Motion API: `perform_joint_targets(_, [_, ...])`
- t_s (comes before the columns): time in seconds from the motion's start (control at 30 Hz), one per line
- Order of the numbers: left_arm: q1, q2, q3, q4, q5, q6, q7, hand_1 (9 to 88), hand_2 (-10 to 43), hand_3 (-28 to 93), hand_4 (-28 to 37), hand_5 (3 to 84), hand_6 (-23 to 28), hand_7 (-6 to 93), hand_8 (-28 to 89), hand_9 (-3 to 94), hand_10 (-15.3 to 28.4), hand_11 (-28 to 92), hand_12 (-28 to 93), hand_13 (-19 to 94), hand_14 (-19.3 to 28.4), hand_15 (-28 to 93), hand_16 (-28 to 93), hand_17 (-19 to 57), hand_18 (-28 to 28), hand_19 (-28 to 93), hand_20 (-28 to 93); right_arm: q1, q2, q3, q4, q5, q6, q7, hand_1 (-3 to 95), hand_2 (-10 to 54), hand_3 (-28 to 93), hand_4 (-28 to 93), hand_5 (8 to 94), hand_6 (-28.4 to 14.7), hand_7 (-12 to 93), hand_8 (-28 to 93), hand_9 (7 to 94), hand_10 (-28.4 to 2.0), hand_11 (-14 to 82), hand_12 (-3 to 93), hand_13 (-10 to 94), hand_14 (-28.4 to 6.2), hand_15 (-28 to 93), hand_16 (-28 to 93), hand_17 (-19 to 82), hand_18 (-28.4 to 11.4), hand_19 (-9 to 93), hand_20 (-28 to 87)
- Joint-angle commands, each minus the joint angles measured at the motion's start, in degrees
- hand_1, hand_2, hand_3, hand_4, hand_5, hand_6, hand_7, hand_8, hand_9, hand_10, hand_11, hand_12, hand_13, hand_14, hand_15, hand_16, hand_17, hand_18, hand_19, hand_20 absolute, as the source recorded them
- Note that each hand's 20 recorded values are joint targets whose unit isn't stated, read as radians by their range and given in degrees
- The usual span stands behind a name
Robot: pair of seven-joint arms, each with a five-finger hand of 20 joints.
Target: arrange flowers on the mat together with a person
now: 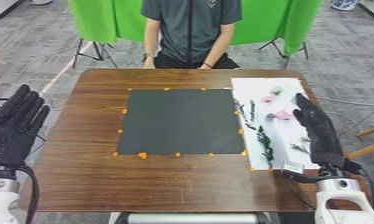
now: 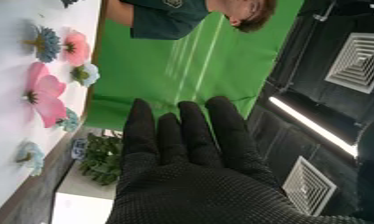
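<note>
Straight fingers on the right hand (image 1: 318, 125), spread just enough to leave slim gaps, thumb held off to the side. From where I'm standing, it hangs at three o'clock from the mat (image 1: 179, 121), by the outer edge of the white sheet (image 1: 277, 131), close beside the large pink flower (image 1: 284, 115).

Over at nine o'clock is the left hand (image 1: 13, 132), beyond the table's edge, its fingers straight too and lying near one another.

The mat lies flat and dark on the brown table (image 1: 77, 175), orange tabs (image 1: 143, 155) dotted round it. All the flowers are on the sheet, which runs along the mat's three o'clock side. From the large pink one, the small pink flower (image 1: 268, 99) sits at about eleven o'clock, with a pale flower (image 1: 277, 90) just past it; the blue flower (image 2: 47, 44) is close by. Toward seven o'clock lies a dark green stem (image 1: 264, 142), and a pale sprig (image 1: 299, 148) is nearer five. Past the table, at twelve o'clock, hangs a green cloth (image 1: 286, 25).
</note>
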Motion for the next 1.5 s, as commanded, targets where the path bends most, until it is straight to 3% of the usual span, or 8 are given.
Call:
perform_joint_targets(0.03, [0.6, -0.65, 0.04, 0.23, 2.01, -0.36, -0.28, 39.5, 14.1, 19, -23.9, 60.1, 15.0, 5.1, -7, 20.8, 11.2, 12, -4, 12, 4.6, 4, -7, 0.1, 4.2, 10, 9, -0.6, 0.1, 1.1, -0.9, -3.0, -1.9, 0.8, 7.3, -0.3, 78, -28, 27.7, -8.4, 9, -11, 14.0, -16.2, 3.2, 6.6, 7, -10.4, 18, -14, 8, -12.6, 25, 1])
perform_joint_targets(0.13, [0.4, -0.4, 0.52, 0.23, 1.4, 0.06, 0.32, 33.2, 4.3, 50, -28.0, 43.1, 9.0, 2.2, -8, 12.5, 7.7, 14, -9, 11, 3.5, 4, -8, 0.0, 3.8, 10, 9, 0.4, 0.6, 0.2, -0.4, -2.8, -1.3, 1.3, 10.5, -3.6, 79, -28, 23.7, -2.2, 13, -12, 12.2, -16.3, 1.3, 8.5, 8, -12.2, 14, -8, 10, -19.1, 29, 1])
perform_joint_targets(0.53, [-0.5, -0.79, 0.58, 0.63, 1.26, -0.07, -2.28, 32.7, 6.9, 51, -28.3, 25.9, 2.3, 6.4, -12, 26.8, 11.3, 12, -2, 21, 9.0, 9, -8, -0.6, 8.6, 15, 8, 1.6, 1.3, -1.2, 0.1, -0.4, -0.1, 2.0, 7.4, 1.4, 76, -28, 13.4, -8.8, 7, -9, 16.9, -17.3, 2.6, 9.0, 16, -13.4, 11, -1, 12, -19.0, 30, 0])
perform_joint_targets(0.8, [-0.7, -0.69, 1.48, 0.63, 2.19, 0.08, -1.46, 29.5, 11.0, 53, -28.3, 47.2, 10.0, 4.5, -8, 46.2, 18.2, 17, 9, 26, 14.5, 14, -5, -1.8, 10.9, 18, 9, 1.4, 1.1, -1.6, 0.0, -1.3, 1.4, 2.5, 5.4, 3.3, 74, -28, 17.9, -9.6, 8, -10, 16.9, -18.2, 1.9, 10.1, 15, -11.9, 7, 8, 9, -14.1, 28, 1])
perform_joint_targets(0.87, [-0.6, -0.6, 1.43, 0.23, 5.44, 2.41, -2.09, 28.3, 10.7, 56, -28.3, 51.0, 11.1, 5.1, -8, 38.1, 16.1, 14, 7, 23, 11.5, 12, -6, -1.7, 10.0, 17, 9, 1.0, 0.7, -0.7, 0.1, -1.7, 0.6, 1.6, 4.8, 3.9, 75, -28, 24.9, -13.4, 6, -11, 18.1, -17.9, 3.0, 8.8, 13, -10.8, 7, 6, 9, -9.2, 25, 0])
perform_joint_targets(1.17, [-3.9, 1.46, 2.48, 1.26, 41.34, 9.37, -11.95, 31.0, 1.3, 67, -28.2, 39.2, 6.2, 4.7, -9, 24.2, 11.4, 12, 1, 15, 5.6, 6, -8, -2.4, 7.1, 14, 7, 0.8, -0.3, 0.4, 0.2, -10.6, -3.9, 2.7, 11.7, 0.2, 80, -27, 28.2, -13.0, 7, -11, 19.2, -16.2, 6.1, 5.3, 9, -8.7, 20, -15, 10, -4.9, 21, -2])
perform_joint_targets(1.4, [-7.1, 1.89, 5.14, 2.57, 44.93, 7.6, -13.2, 32.7, -0.7, 67, -28.3, 38.0, 5.6, 5.8, -9, 23.2, 10.7, 13, 0, 14, 5.0, 5, -8, -2.5, 6.3, 12, 7, 0.5, -0.7, 0.2, 0.8, -21.1, -2.3, 1.1, 12.7, -0.5, 80, -26, 25.8, -9.4, 8, -11, 18.1, -15.8, 3.8, 7.2, 8, -8.5, 18, -14, 9, -5.1, 20, -1])
perform_joint_targets(1.5, [-8.3, 1.36, 6.05, 3.43, 34.69, 3.96, -10.67, 31.2, 0.8, 67, -28.3, 38.4, 5.6, 5.9, -9, 25.1, 11.2, 13, 0, 16, 5.4, 6, -8, -2.5, 6.4, 12, 7, -0.4, -1.0, 0.7, 0.5, -22.4, -1.7, 0.8, 12.9, -1.3, 81, -26, 28.1, -12.7, 8, -12, 19.7, -13.7, 6.8, 5.0, 5, -6.4, 25, -25, 8, -2.5, 21, -10])
